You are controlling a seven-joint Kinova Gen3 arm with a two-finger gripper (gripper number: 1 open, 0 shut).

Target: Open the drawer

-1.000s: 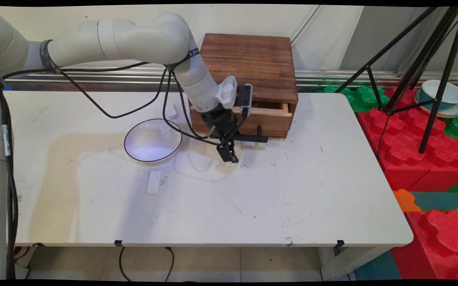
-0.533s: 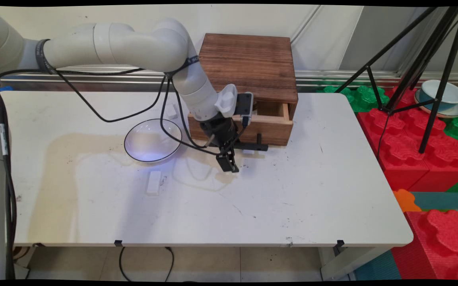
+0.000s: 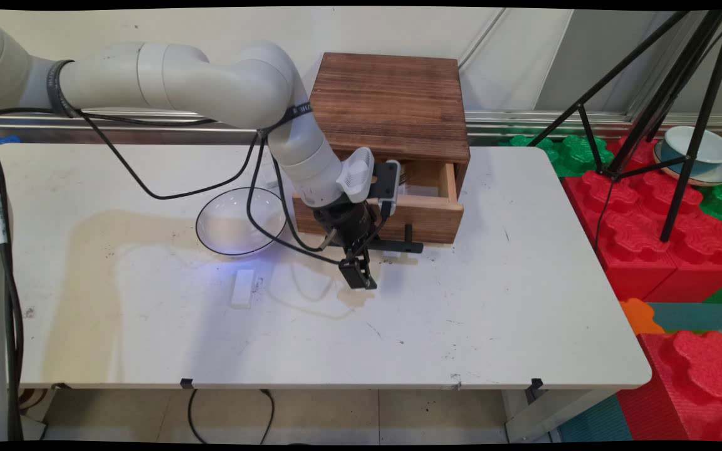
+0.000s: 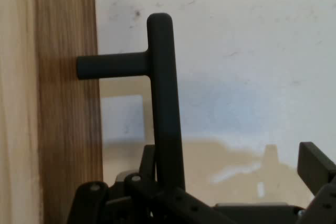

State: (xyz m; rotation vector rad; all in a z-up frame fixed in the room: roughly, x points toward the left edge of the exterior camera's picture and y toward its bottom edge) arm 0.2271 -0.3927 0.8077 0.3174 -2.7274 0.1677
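The drawer (image 3: 427,216) of the wooden box (image 3: 392,100) has slid further out toward six o'clock, and the gripper (image 3: 358,279) has drawn back with it, hooked over the left end of the black handle (image 3: 398,245). Its claw looks released: one finger (image 4: 314,163) stands well off the bar. The glass bowl (image 3: 239,219) sits at ten o'clock of the gripper, the white block (image 3: 243,288) at nine.

A dark-brown grained wooden drawer box (image 3: 392,106) with a black handle (image 4: 163,108) sits on the stained white table (image 3: 492,313) beside a black-rimmed clear bowl (image 3: 240,220).
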